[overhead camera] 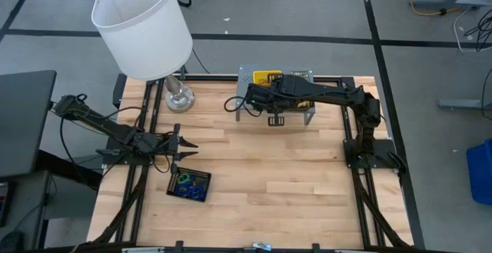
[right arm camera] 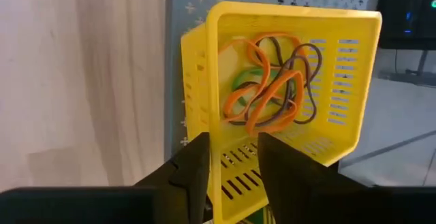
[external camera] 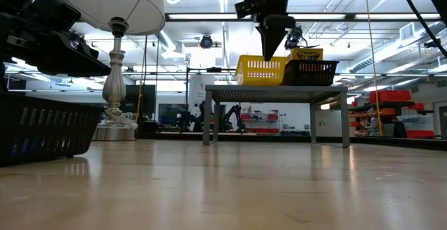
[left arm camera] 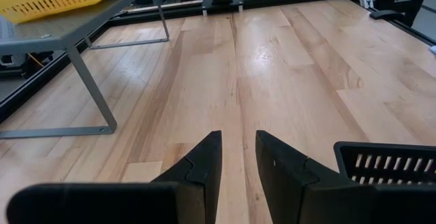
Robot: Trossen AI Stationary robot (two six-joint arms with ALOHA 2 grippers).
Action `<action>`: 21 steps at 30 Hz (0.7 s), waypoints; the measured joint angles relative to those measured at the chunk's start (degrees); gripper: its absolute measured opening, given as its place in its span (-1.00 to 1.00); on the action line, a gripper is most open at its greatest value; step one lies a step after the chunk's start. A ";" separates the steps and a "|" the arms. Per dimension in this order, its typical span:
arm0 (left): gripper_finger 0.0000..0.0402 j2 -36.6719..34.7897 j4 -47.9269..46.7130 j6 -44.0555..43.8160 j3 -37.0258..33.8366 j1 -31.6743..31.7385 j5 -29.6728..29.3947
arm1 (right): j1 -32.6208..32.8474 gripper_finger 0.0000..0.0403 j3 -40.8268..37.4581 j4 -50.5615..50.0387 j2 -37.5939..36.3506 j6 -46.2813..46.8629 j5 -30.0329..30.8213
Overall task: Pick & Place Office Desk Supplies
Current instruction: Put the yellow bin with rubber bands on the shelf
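Observation:
A yellow tray [right arm camera: 293, 81] holding orange, green and purple rubber-band loops [right arm camera: 272, 88] stands on the grey shelf [external camera: 276, 90], next to a black mesh tray [external camera: 309, 71] with a crayon box [external camera: 307, 52] in it. My right gripper [right arm camera: 235, 156] points down over the yellow tray's near wall, one finger on each side of the rim, open. My left gripper [left arm camera: 238, 152] hovers low over the table, open and empty. It is beside a second black mesh tray [overhead camera: 189, 184] that lies on the table and holds blue and green loops.
A white-shaded lamp [overhead camera: 142, 26] stands at the table's far left, its base [overhead camera: 178, 97] near the shelf. The shelf's legs [left arm camera: 95, 94] rise from the wood ahead of my left gripper. Bare wood spans the table's middle and near right.

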 joint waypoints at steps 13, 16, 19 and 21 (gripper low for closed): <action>-0.51 0.00 0.05 0.01 -0.06 0.01 0.00 | 2.13 -0.33 -0.02 -0.03 -0.02 -2.11 -4.59; -0.51 -0.02 0.41 -0.01 -0.99 0.01 0.00 | 3.40 -0.33 0.10 -0.06 -0.02 -3.26 -2.88; -0.51 0.05 1.45 -0.05 -1.73 0.00 0.02 | 4.47 -0.34 0.47 2.25 -0.09 -6.03 -1.25; -0.51 0.00 2.03 0.04 -1.73 0.01 0.00 | 4.72 -0.41 0.48 5.19 -0.09 -8.55 -1.44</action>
